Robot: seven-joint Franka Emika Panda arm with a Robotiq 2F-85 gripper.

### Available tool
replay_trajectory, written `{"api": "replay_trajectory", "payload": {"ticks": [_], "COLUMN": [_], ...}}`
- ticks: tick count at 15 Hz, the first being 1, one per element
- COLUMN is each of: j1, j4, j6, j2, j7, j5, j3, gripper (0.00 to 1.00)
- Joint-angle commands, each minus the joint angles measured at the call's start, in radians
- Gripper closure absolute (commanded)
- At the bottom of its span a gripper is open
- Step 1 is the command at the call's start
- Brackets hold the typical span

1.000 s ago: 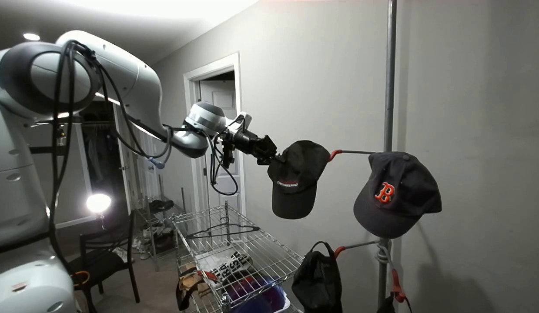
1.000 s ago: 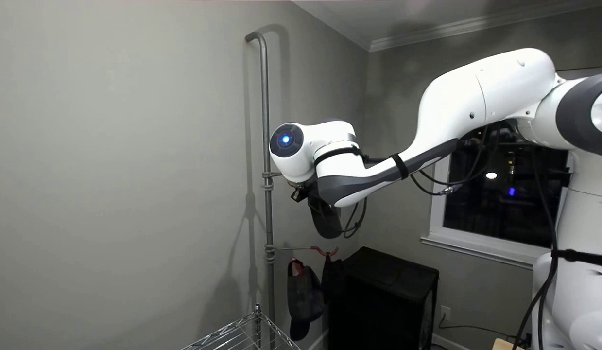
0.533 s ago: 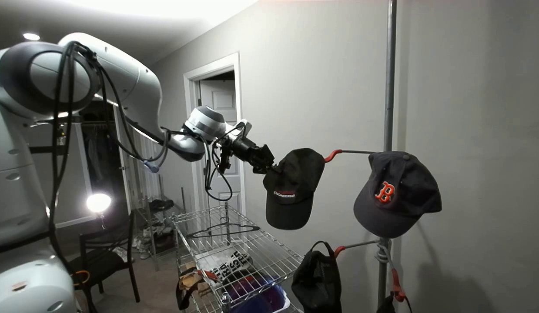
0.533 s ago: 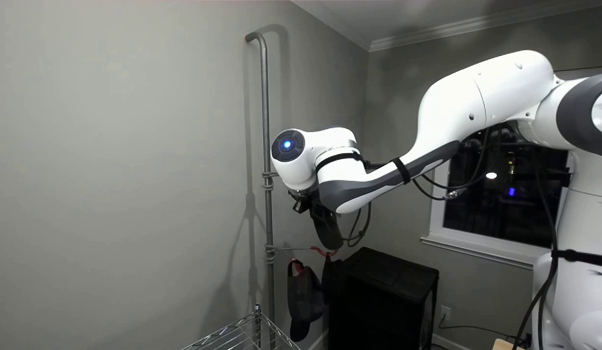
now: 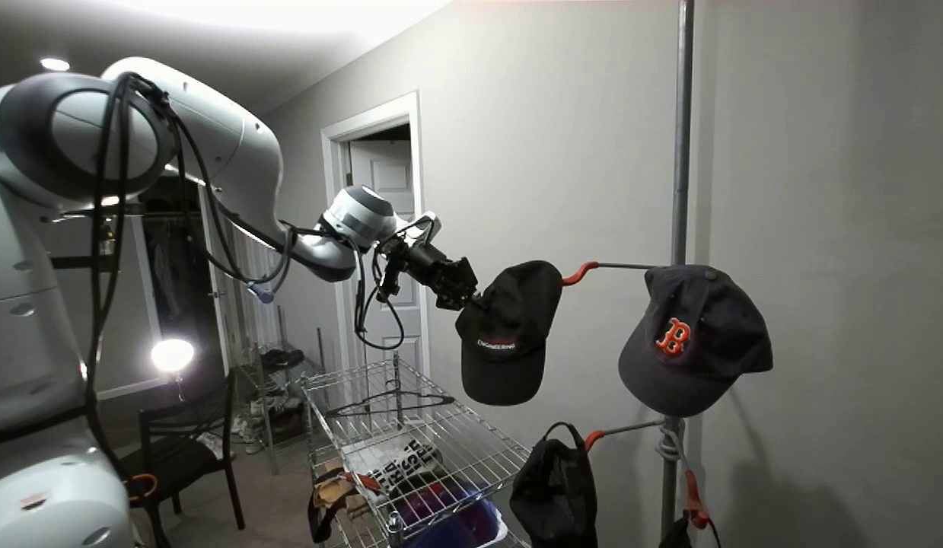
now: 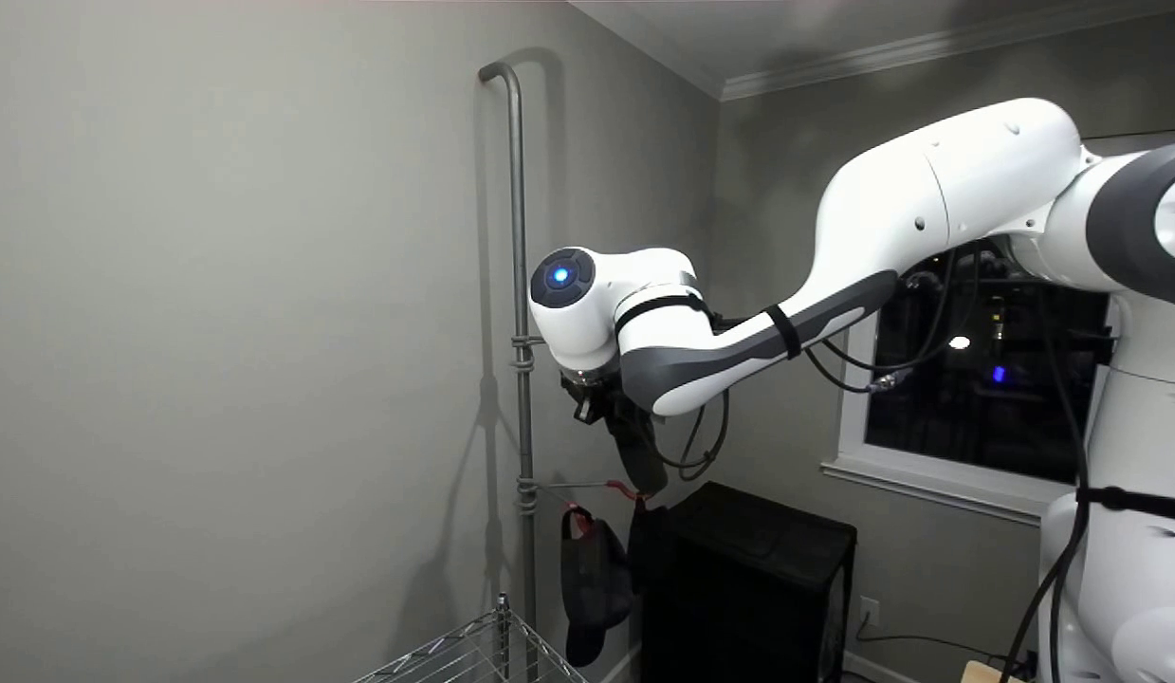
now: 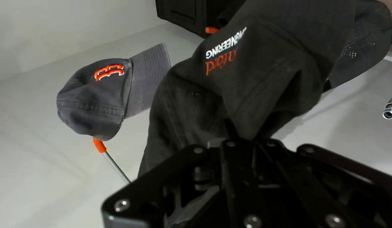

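My gripper (image 5: 477, 299) is shut on the cloth of a black cap (image 5: 511, 335) with "ENGINEERING" lettering, its brim hanging down. In the wrist view, the cap (image 7: 262, 57) shows a pinched fold running into the jaws of the gripper (image 7: 246, 137); the fingertips are mostly hidden in dark cloth. To the right in an exterior view, a red-tipped hook (image 5: 580, 272) ends at the cap's edge; whether it touches the cap I cannot tell. A dark cap with a red B (image 5: 699, 342) hangs at the pole. The arm's wrist partly covers the held cap (image 6: 636, 451) in an exterior view.
A metal pole (image 5: 680, 152) stands near the wall. Below, another black cap (image 5: 556, 487) hangs on a lower red-tipped hook (image 5: 595, 439). A wire shelf (image 5: 425, 411) carrying a hanger stands under the gripper. A black cabinet (image 6: 748, 579) sits in the corner.
My gripper and the held cap have moved down and slightly left in an exterior view, mostly in the first half second. More of the upper hook's red tip shows. The other caps have not moved.
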Motion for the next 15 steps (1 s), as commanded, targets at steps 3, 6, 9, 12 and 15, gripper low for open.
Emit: {"api": "replay_trajectory", "payload": {"ticks": [3, 6, 9, 12, 15], "j1": [-0.013, -0.015, -0.022, -0.032, -0.045], "j4": [-0.022, -0.03, -0.044, -0.074, -0.135], "j6": [0.014, 0.05, 0.085, 0.127, 0.19], "j2": [-0.027, -0.034, -0.041, -0.057, -0.097], "j7": [-0.06, -0.079, -0.097, -0.115, -0.13], "j5": [0.043, 0.096, 0.152, 0.219, 0.319], "j3": [0.002, -0.004, -0.014, -0.029, -0.044], "gripper": [0.47, 0.29, 0.1, 0.0, 0.0]}}
